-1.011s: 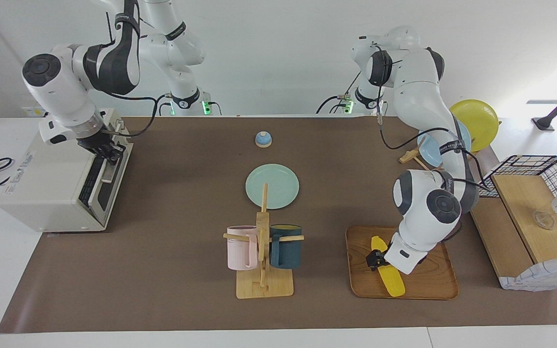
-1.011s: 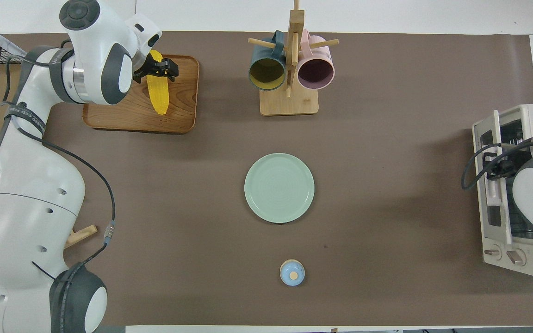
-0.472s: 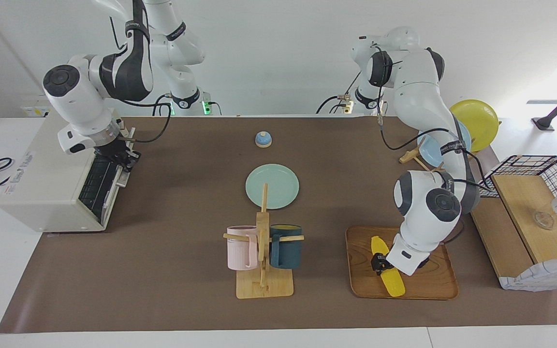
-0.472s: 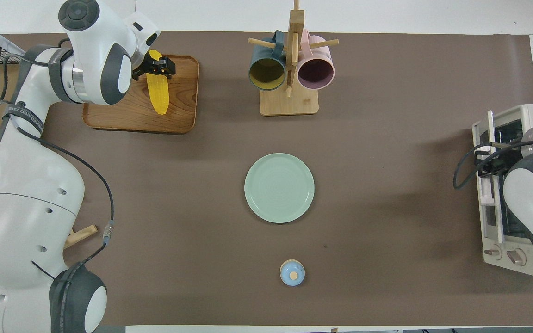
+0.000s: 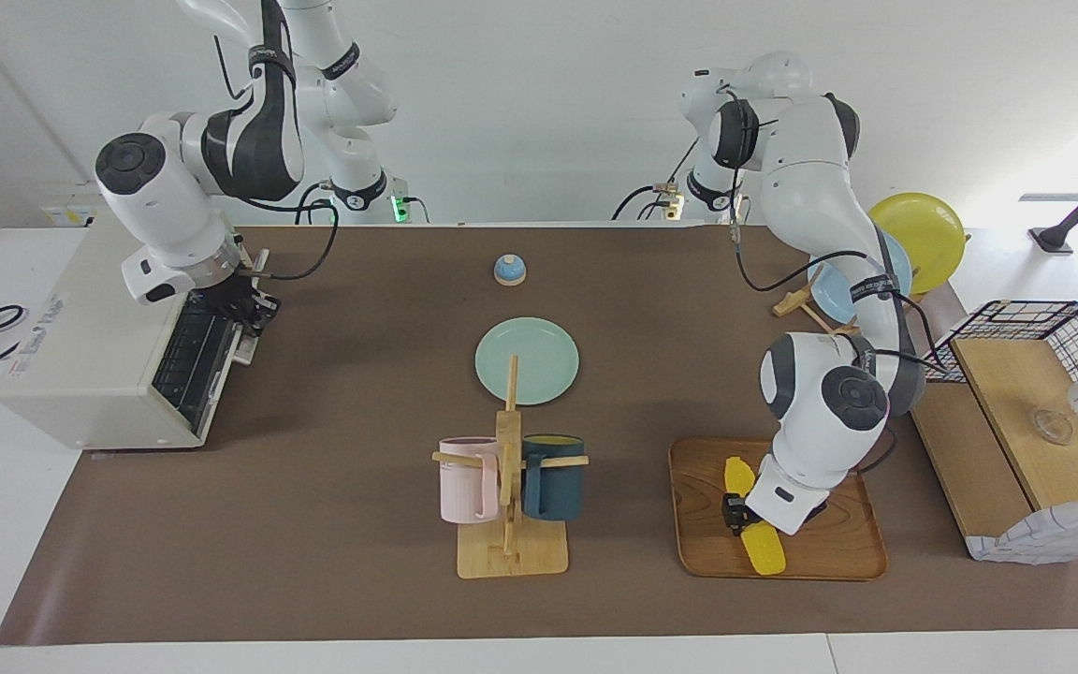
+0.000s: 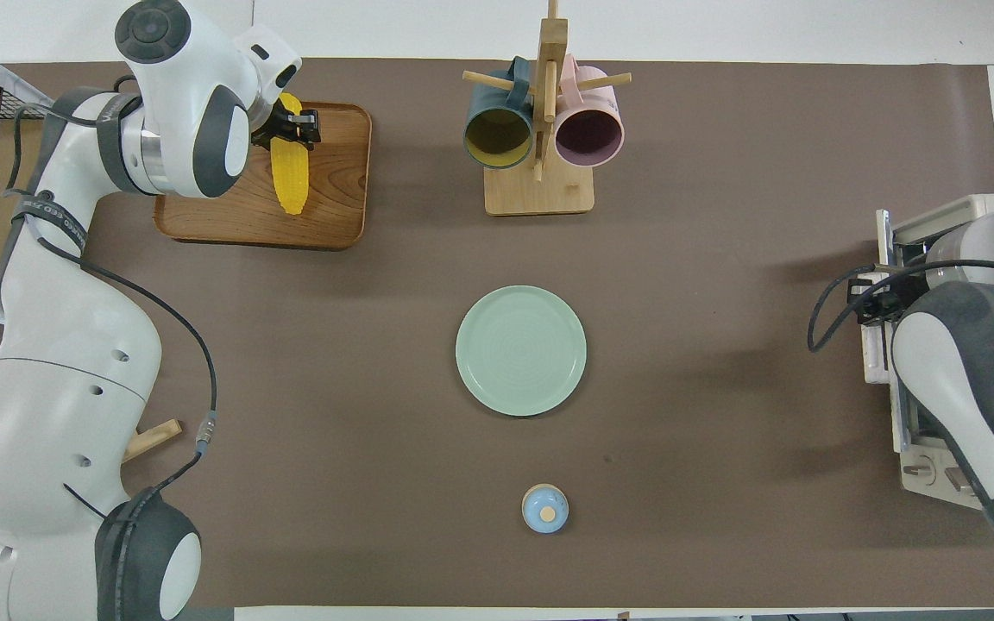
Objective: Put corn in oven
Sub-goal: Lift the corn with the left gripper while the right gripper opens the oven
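Observation:
The yellow corn (image 5: pixel 765 553) (image 6: pixel 292 179) lies on the wooden tray (image 5: pixel 829 552) (image 6: pixel 337 203) toward the left arm's end of the table. My left gripper (image 5: pixel 735 511) (image 6: pixel 297 129) is down on the tray and shut across the cob, nearer its tapered end. The off-white oven (image 5: pixel 80 356) (image 6: pixel 971 211) stands at the right arm's end. My right gripper (image 5: pixel 249 314) (image 6: pixel 875 302) is shut on the handle at the top edge of the oven door. The door is tipped outward, and the wire rack (image 5: pixel 185 351) shows inside.
A mug rack (image 5: pixel 511 552) with a pink and a dark blue mug stands beside the tray. A green plate (image 5: pixel 527 360) and a small blue bell (image 5: pixel 509 270) lie mid-table. A wooden box with a wire basket (image 5: pixel 1026 412) and a plate rack (image 5: pixel 923 229) sit at the left arm's end.
My left gripper closed on the corn. The right gripper pulled the oven door's top edge outward, toward the middle of the table.

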Controlling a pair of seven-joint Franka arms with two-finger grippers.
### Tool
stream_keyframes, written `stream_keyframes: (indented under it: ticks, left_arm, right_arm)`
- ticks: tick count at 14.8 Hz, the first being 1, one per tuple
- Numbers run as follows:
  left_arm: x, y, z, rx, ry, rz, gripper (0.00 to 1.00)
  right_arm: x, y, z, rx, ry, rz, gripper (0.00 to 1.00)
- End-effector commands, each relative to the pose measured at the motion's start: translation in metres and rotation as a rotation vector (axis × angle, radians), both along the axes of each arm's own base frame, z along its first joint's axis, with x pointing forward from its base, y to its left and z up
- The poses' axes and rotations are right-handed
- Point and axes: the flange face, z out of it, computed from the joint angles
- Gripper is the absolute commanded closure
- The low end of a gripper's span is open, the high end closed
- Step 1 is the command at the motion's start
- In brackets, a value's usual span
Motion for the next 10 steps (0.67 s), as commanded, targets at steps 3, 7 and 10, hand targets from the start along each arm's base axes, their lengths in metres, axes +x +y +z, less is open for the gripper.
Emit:
stream_keyframes:
  ticks: [3, 7, 10]
  left_arm:
    - [-0.038, -0.002, 0.075, -0.038, 0.041, 0.081, 1.0]
    - [-0.108, -0.011, 0.122, -0.059, 0.071, 0.126, 1.0]
    - [-0.158, -0.057, 0.131, -0.059, 0.111, 0.155, 1.0]
  right_arm:
    - [0.016, -0.006, -0.035, -0.019, -0.024, 0.013, 1.0]
    - [0.013, 0.001, -0.048, -0.018, -0.032, 0.027, 1.0]
    - [0.015, 0.006, -0.063, -0.018, -0.038, 0.039, 1.0]
